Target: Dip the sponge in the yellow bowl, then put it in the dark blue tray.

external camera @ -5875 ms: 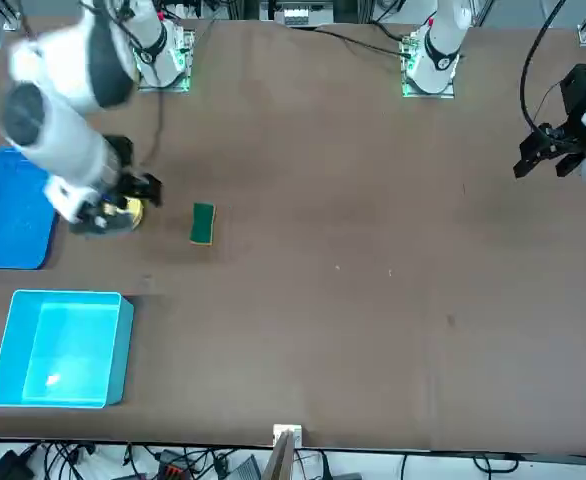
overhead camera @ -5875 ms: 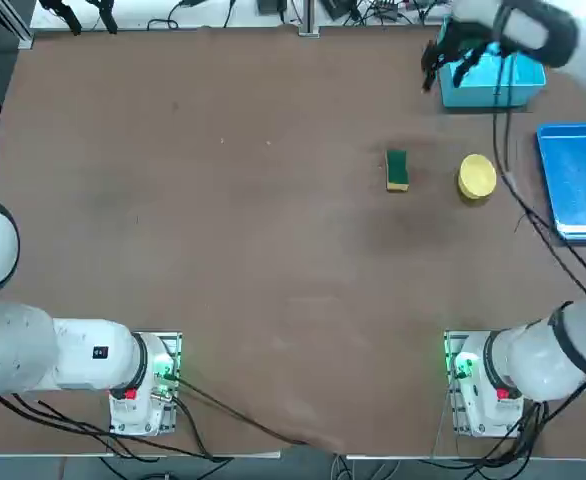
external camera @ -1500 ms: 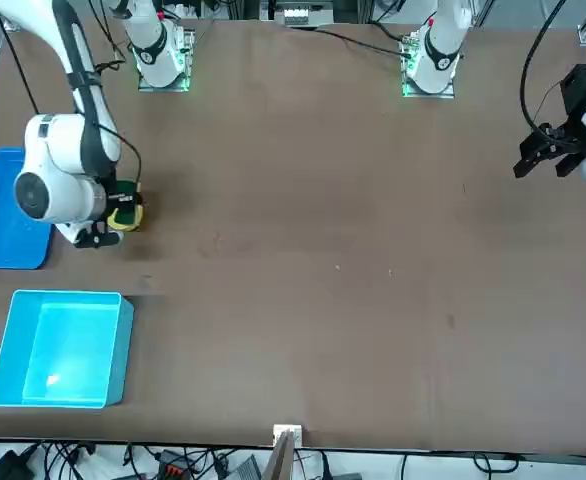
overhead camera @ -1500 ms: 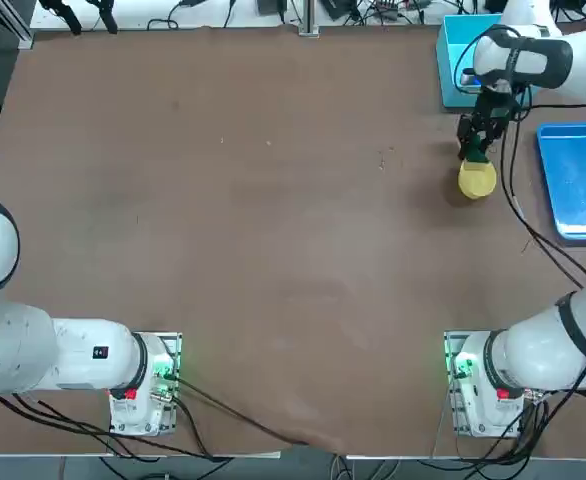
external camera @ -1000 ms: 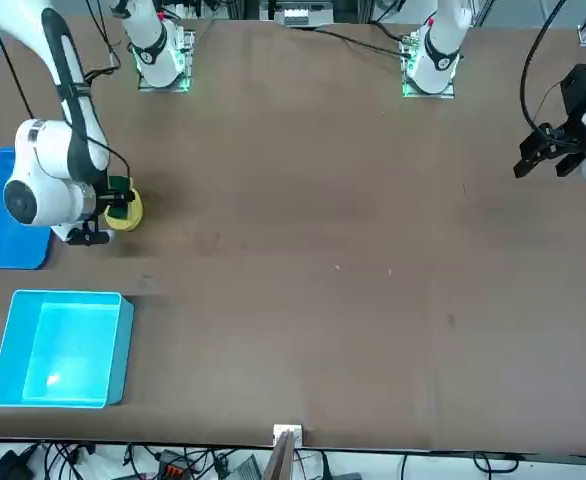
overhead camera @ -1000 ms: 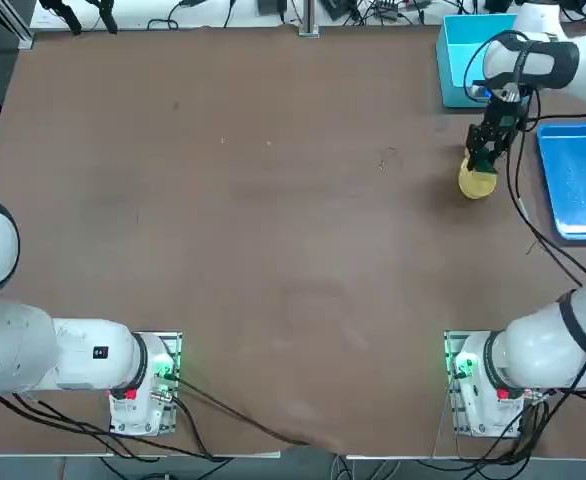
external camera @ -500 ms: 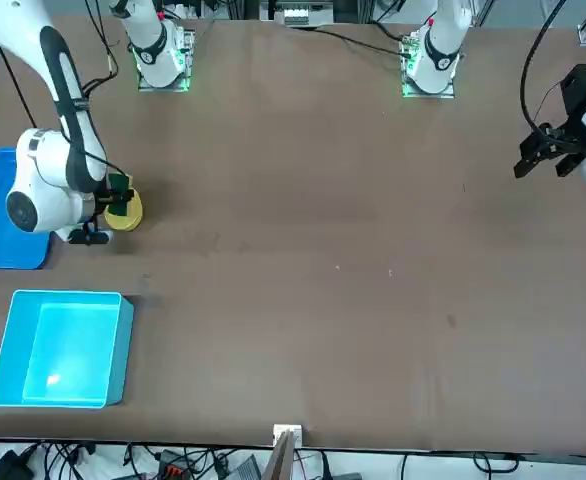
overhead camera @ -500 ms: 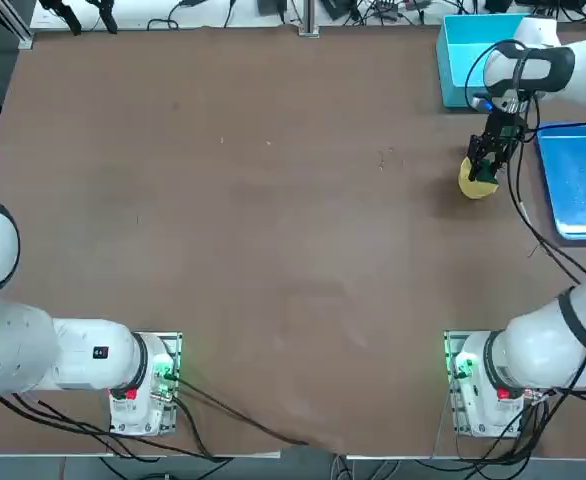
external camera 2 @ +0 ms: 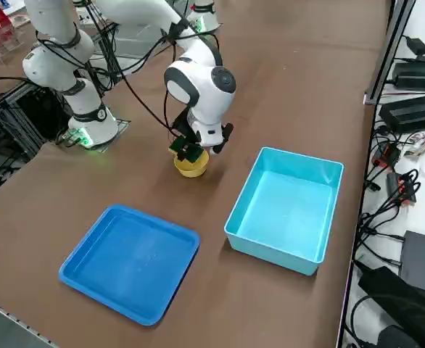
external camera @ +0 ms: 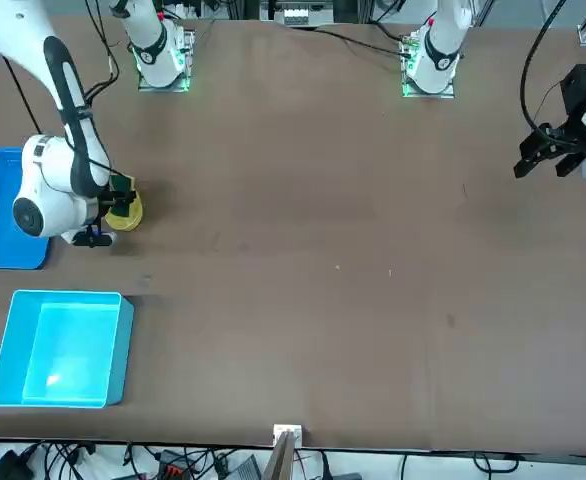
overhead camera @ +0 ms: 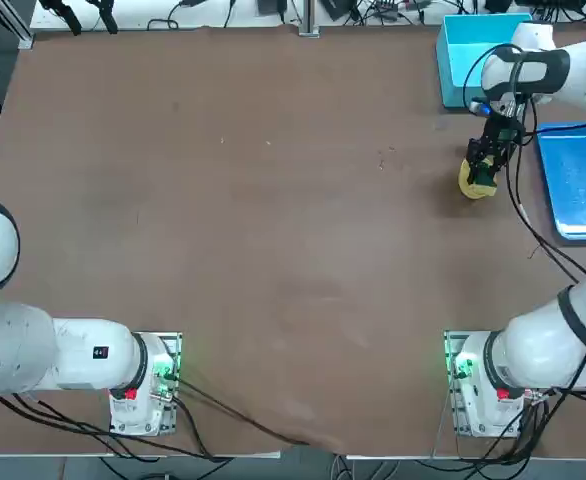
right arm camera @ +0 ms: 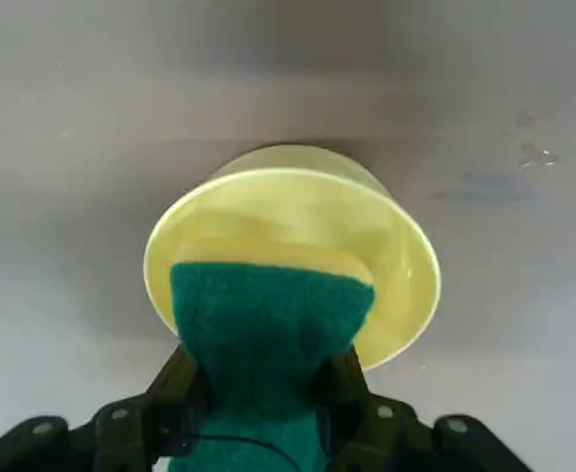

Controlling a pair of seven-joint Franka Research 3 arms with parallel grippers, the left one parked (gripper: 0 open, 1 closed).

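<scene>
Right end effector [overhead camera: 482, 170], seen from overhead, hangs directly over the small round yellow bowl [overhead camera: 473, 184] near the far right of the brown tabletop [overhead camera: 273, 220], its fingers pinching the small green-topped, yellow-backed sponge [overhead camera: 484, 168]. Half a second ago it sat a touch higher over the bowl; several seconds back the sponge lay flat on the tabletop left of the bowl, with the arm away by the light cyan square box [overhead camera: 473, 55]. The dark blue rectangular tray [overhead camera: 578, 190] lies just right of the bowl, with nothing in it; black cables cross its near corner. No writing can be read in this view; green lights glow at both arm bases.

From the front, the end effector [external camera: 118, 197] shows at the left, beside the arm's round white wrist, with the sponge [external camera: 121, 185] dark green above the bowl [external camera: 127, 212]. The tray [external camera: 8, 215] is apart to the left, the cyan box [external camera: 63, 348] nearer the camera. The tabletop's brown surface is matte and faintly scuffed.

From the right side, the end effector [external camera 2: 188, 151] presses the sponge [external camera 2: 183, 149] down at the bowl's [external camera 2: 191, 168] rim, between cyan box and arm base. Cables and black equipment line the floor beyond the tabletop's edge.

At the wrist, the two black fingers [right arm camera: 362, 413] clamp the sponge [right arm camera: 268, 334] on both sides, green scouring face toward the camera; its leading end sits inside the bowl's [right arm camera: 396, 256] mouth.
</scene>
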